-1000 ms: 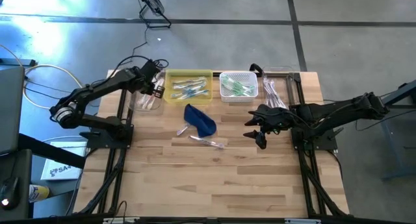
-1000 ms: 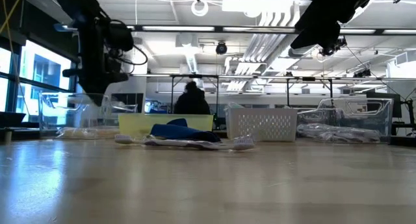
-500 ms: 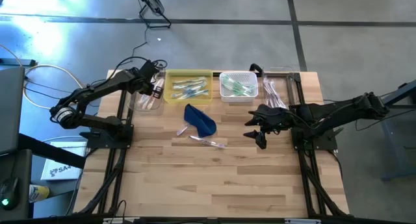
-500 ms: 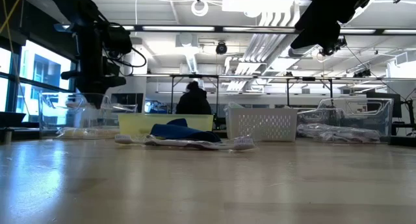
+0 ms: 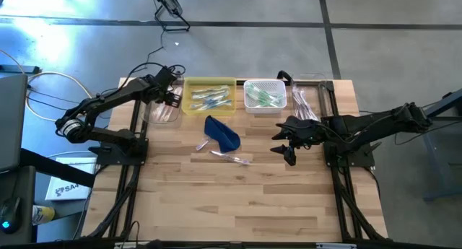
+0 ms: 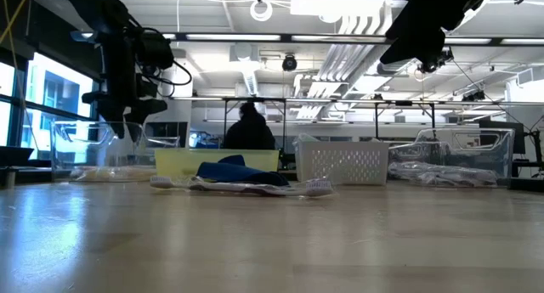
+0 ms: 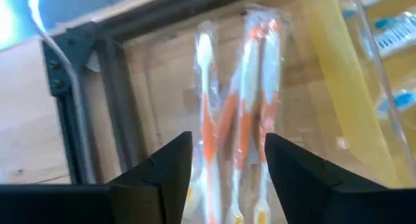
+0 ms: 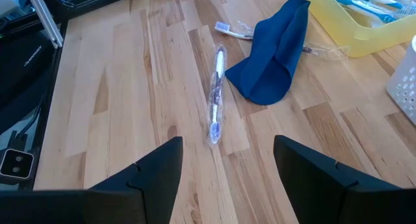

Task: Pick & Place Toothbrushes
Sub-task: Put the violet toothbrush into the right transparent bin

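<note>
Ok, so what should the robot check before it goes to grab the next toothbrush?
1. Left end effector open over the clear bin: ok.
2. Orange toothbrushes lying in that bin, nothing between the fingers: ok.
3. Right end effector open and empty: ok.
4. Wrapped toothbrush free on the table, beside the blue pouch: ok.
5. Second toothbrush clear of the pouch: not ok, partly tucked under it.
6. Which bin the wrapped one belongs in: cannot tell.
</note>
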Controlling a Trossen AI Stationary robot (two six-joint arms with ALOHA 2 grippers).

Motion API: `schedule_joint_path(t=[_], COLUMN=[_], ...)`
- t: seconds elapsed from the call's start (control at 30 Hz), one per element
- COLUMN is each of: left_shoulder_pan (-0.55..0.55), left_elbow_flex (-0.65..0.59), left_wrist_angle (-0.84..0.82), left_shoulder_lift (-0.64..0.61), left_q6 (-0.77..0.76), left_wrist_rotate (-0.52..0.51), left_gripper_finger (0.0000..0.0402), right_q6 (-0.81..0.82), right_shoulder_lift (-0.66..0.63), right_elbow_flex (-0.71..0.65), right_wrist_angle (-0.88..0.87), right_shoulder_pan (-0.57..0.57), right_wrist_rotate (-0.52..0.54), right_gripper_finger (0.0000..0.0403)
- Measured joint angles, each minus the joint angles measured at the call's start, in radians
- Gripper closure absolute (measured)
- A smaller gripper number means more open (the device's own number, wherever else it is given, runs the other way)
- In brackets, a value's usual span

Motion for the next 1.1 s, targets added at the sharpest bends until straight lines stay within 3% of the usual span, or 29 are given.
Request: schedule_joint_path(t=[0.7,0.97,1.1], left_shoulder_pan=[-0.011,-0.214,-0.336], left_elbow_flex=[0.000,0.000,0.000], left_wrist_angle=[0.042,0.050,0.056], left_shoulder_lift=[-0.002,-0.098,-0.181], left_q6=[-0.024,0.076,0.105], left_wrist_rotate=[-0.006,-0.155,-0.172], left_gripper_finger=[0.0213,0.0213,0.0213], right_q6=[0.000,0.000,0.000], right_shoulder_lift=[0.000,0.000,0.000], right_elbow_flex=[0.000,0.000,0.000], right_wrist_angle=[0.001,0.001,0.001], right_shoulder_pan=[0.000,0.000,0.000], right_wrist_rotate=[0.000,0.000,-0.001], right_gripper_finger=[0.0169,0.0169,0.0169])
